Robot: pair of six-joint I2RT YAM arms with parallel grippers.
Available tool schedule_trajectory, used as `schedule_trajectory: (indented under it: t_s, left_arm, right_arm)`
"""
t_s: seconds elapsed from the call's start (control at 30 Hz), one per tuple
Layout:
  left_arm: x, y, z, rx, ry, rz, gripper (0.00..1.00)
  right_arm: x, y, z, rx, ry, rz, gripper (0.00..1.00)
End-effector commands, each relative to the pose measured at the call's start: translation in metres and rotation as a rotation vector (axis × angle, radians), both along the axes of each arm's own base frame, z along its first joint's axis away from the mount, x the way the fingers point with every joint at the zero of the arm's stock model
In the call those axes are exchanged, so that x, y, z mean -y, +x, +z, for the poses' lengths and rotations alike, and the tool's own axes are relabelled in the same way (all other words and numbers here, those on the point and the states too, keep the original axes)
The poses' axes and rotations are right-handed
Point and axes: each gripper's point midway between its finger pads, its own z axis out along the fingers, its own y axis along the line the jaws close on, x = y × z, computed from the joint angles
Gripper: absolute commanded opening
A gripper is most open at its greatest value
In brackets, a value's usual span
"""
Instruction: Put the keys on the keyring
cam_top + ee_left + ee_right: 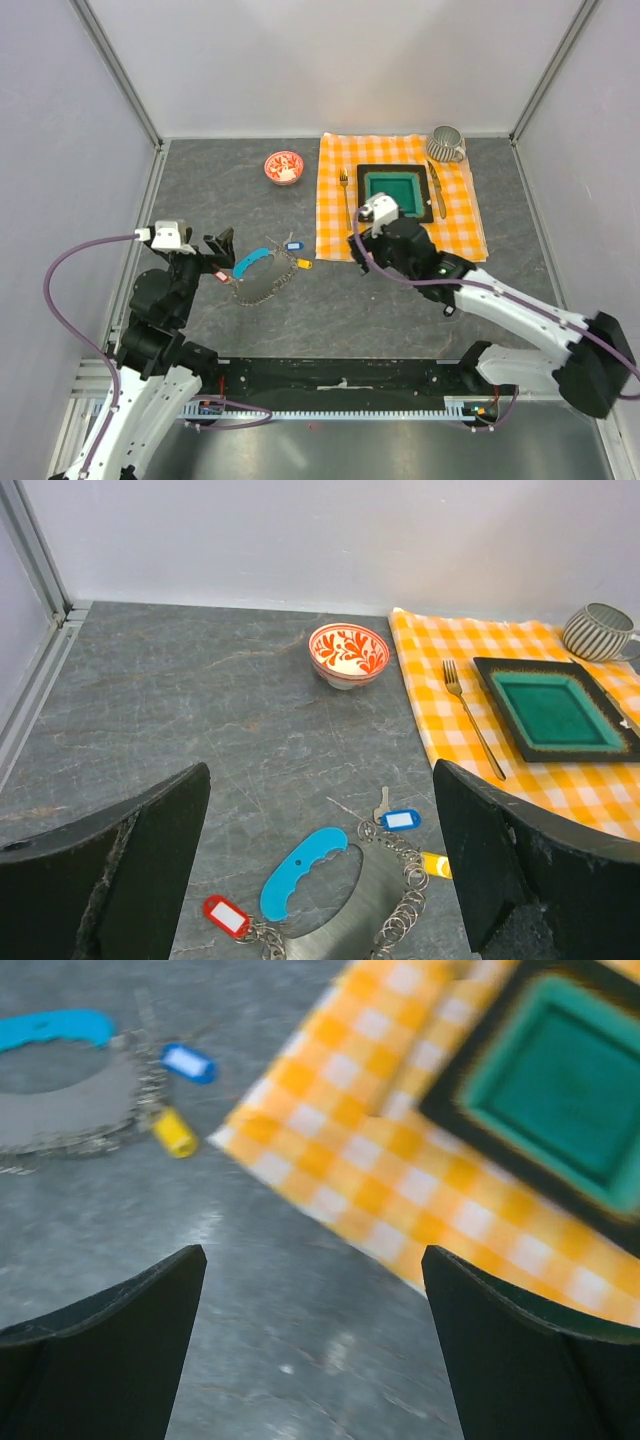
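Lying flat on the grey table (pixel 330 320), left of centre in the top view: the keyring (pixel 262 283), with a curved cyan piece (pixel 300 872) along its upper left. Cut off by the bottom edge in the left wrist view. At its rim, the keys (pixel 400 819): blue tag upper right, yellow tag half hidden behind the finger at frame right, red tag lower left; threaded on or merely touching, impossible to tell. Left gripper (pixel 318 880) spread wide, empty, high above the table. Right gripper (pixel 315 1340) likewise parted, holding nothing, near the corner of the checked cloth (pixel 380 1160); that view blurred.

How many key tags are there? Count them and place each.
3. The red tag lies left of the cyan piece; the blue tag and yellow tag lie to its right. More may be hidden.
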Motion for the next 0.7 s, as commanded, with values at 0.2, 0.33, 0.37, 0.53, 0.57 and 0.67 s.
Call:
schedule_trajectory:
  t_s: [0.2, 0.33, 0.37, 0.53, 0.57, 0.67]
  left_arm:
    - [-0.008, -0.01, 0.017, 0.07, -0.039, 0.023, 0.99]
    - [-0.008, -0.012, 0.02, 0.079, -0.049, 0.016, 0.99]
    - [-0.008, -0.012, 0.02, 0.08, -0.049, 0.016, 0.99]
    - [-0.005, -0.01, 0.017, 0.068, -0.049, 0.005, 0.99]
    - [-0.005, -0.01, 0.017, 0.068, -0.049, 0.002, 0.99]
    - [-0.004, -0.01, 0.016, 0.065, -0.047, -0.001, 0.99]
  right_arm:
    - [-0.161, -0.028, -0.032, -0.179, 0.163, 0.549, 0.86]
    - [-0.19, -0.024, -0.043, -0.193, 0.197, 0.593, 0.76]
    - [-0.196, -0.027, -0.054, -0.224, 0.196, 0.616, 0.73]
    - [-0.22, -0.03, -0.067, -0.246, 0.211, 0.664, 0.59]
    - [-0.22, -0.028, -0.076, -0.262, 0.205, 0.647, 0.58]
    - [-0.224, -0.027, -0.088, -0.287, 0.2, 0.643, 0.49]
